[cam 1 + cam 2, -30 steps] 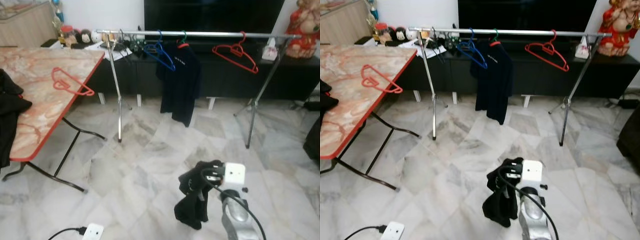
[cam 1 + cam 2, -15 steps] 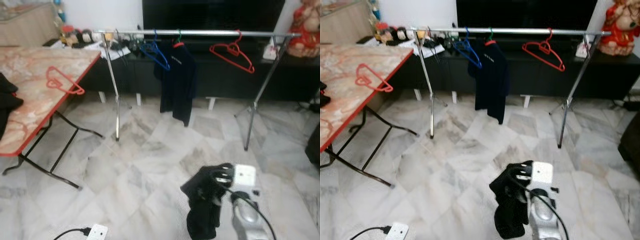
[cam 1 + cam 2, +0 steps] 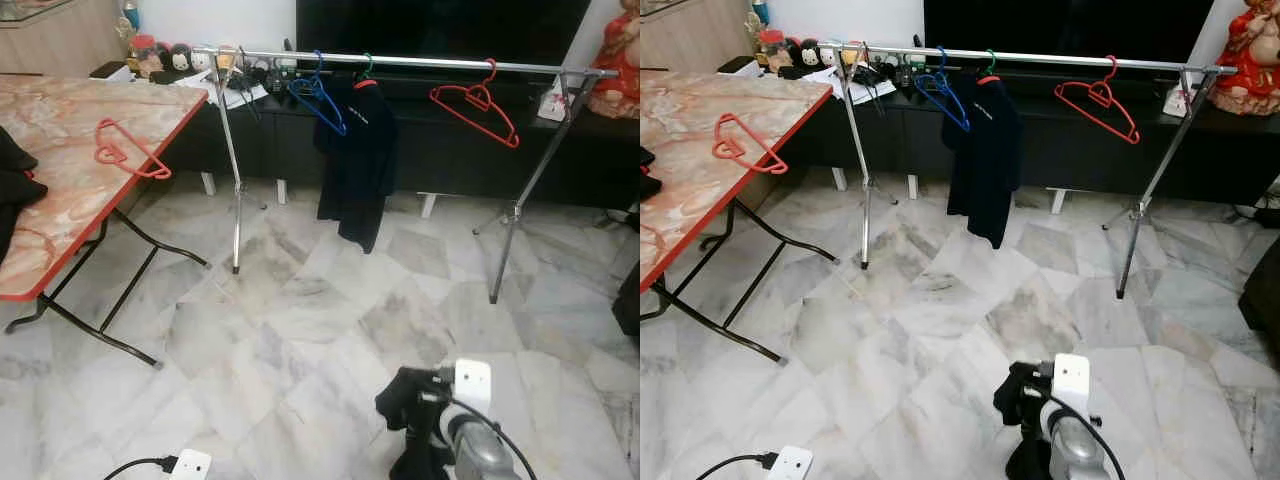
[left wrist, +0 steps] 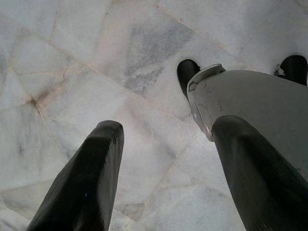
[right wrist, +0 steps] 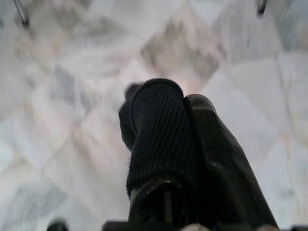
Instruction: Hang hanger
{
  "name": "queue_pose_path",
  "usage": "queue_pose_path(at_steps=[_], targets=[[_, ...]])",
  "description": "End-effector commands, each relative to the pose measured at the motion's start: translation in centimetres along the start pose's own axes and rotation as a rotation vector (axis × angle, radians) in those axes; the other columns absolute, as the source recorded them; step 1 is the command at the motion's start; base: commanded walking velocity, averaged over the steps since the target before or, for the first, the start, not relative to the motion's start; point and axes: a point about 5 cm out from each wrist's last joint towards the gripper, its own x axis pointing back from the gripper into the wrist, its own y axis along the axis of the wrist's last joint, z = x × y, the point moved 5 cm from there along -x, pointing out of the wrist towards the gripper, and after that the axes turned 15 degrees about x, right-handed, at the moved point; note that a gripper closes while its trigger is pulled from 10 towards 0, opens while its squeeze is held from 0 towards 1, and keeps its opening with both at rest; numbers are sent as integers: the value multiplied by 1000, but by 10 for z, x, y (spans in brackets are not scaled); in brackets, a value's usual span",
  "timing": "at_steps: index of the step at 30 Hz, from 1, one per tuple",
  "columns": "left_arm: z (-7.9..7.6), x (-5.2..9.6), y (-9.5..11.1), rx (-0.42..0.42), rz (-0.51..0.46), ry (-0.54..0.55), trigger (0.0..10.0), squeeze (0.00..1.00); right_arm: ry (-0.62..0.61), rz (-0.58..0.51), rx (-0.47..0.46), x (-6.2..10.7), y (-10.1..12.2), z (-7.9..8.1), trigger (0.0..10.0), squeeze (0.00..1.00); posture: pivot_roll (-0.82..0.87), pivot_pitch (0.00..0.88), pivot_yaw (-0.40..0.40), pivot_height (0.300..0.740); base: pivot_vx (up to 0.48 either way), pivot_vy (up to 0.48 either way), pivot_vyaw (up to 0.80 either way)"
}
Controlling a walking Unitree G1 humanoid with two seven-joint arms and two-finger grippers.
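Low down, right end effector (image 5: pixel 163 144) grips dark cloth (image 5: pixel 159 130).

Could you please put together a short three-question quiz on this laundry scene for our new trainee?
1. True or false: the right gripper is shut on a black garment.
2. How many hangers hang on the rail?
A. two
B. four
C. six
3. Fill in: a red hanger lies on the ____.

Key: 1 true. 2 B: blue hanger, green hanger carrying a black shirt, red rail hanger, dark hanger. 3 table.
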Motion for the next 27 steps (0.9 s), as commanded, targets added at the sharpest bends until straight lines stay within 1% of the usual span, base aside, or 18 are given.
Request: queue_pose_path(at_steps=[1, 3, 6, 7, 8, 11, 12, 13, 18, 21, 27], targets=[[1, 0, -3, 13, 9, 2, 10000, 0, 8, 52, -4, 1, -11, -1, 10000, 0, -86, 0, -38, 740, 0, 0, 0], [0, 0, -3, 14, 10, 1, 10000, 0, 31, 117, 7, 5, -28, 3, 10000, 0, -86, 0, -38, 740, 0, 0, 0], [0, 0, -3, 16, 9, 2, 10000, 0, 36, 174, 26, 10, -43, 3, 10000, 0, -76, 0, -42, 740, 0, 0, 0], [0, 0, -3, 16, 9, 2, 10000, 0, 36, 174, 26, 10, -43, 3, 10000, 0, -76, 0, -42, 740, 0, 0, 0], [1, 0, -3, 24, 8, 3, 10000, 0, 35, 210, 30, 14, -55, 3, 10000, 0, -67, 0, -43, 740, 0, 0, 0], [1, 0, -4, 28, 8, 5, 10000, 0, 46, 224, 67, 17, -62, 3, 10000, 0, -65, 0, -41, 740, 0, 0, 0], [1, 0, -4, 27, 9, 5, 10000, 0, 54, 236, 84, 20, -68, 2, 10000, 0, -72, 0, -35, 740, 0, 0, 0], [1, 0, -4, 27, 9, 5, 10000, 0, 54, 236, 84, 20, -68, 2, 10000, 0, -72, 0, -35, 740, 0, 0, 0], [2, 0, -5, 24, 12, 4, 10000, 0, 49, 280, 107, 27, -84, -3, 10000, 0, -72, 0, -28, 740, 0, 0, 0], [3, 0, -5, 24, 14, 4, 10000, 0, 60, 304, 97, 30, -91, -3, 10000, 0, -74, 0, -25, 740, 0, 0, 0], [3, 0, -6, 24, 15, 5, 10000, 0, 52, 321, 86, 32, -95, -7, 10000, 0, -74, 0, -23, 740, 0, 0, 0]])
